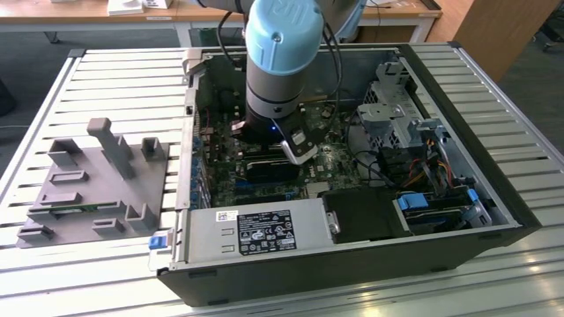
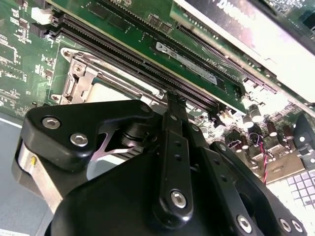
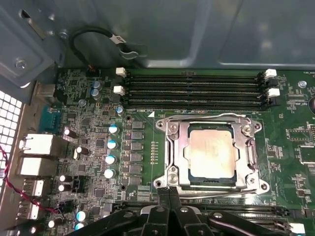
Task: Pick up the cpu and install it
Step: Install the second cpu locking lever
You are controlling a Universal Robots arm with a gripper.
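Socket [image 2: 106,88] half hidden behind gripper [image 2: 173,101], motherboard [image 1: 300,173] partly hidden behind arm [image 1: 277,72].

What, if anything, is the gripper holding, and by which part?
Nothing: the black gripper is shut and empty beside the socket, where the square silver-topped cpu sits.

A slatted metal table [image 1: 105,79] carries an open computer case [image 1: 352,264] and, toward the exterior view's left, a grey moulded fixture tray [image 1: 92,191] just beside it.
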